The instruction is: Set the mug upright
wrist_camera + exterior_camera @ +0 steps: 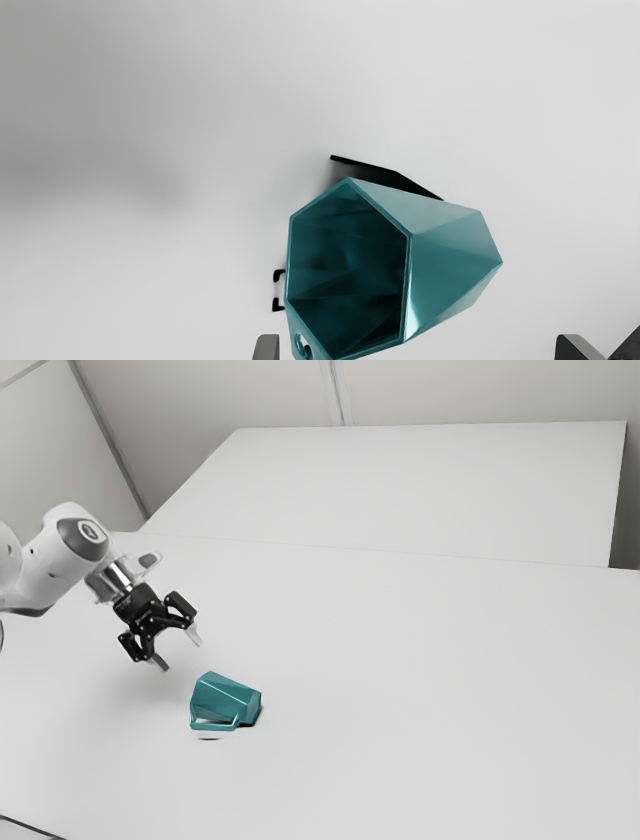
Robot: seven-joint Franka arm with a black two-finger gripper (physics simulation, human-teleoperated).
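Mug [225, 700], teal and faceted, lies on its side on the worktop [420, 690], left of centre in the lower half of the exterior view's frame. Its wide mouth faces the exterior view's left, towards the arm [45, 570], and its narrower base points to the exterior view's right. The handle [214, 727] runs along the mug's lower edge in that frame, with a thin dark streak [209, 738] just below it.

The arm comes in from the left edge of the exterior view's frame, and its black gripper [180, 655] hangs above the worktop, up and to the left of the mug. The jaws are spread wide, with nothing pinched between them, and they stand apart from the mug.

The wrist view looks straight into the mug's dark interior [350, 270], past a six-sided rim [409, 280]. The handle side of the mug appears close to one fingertip [266, 347], while the other fingertip [570, 347] appears well apart, out past the base end. A black shadow [390, 175] lies along the side of the mug away from the fingertips. Pale walls [480, 390] and a large white flat surface [430, 490] fill the upper part of the exterior view's frame.
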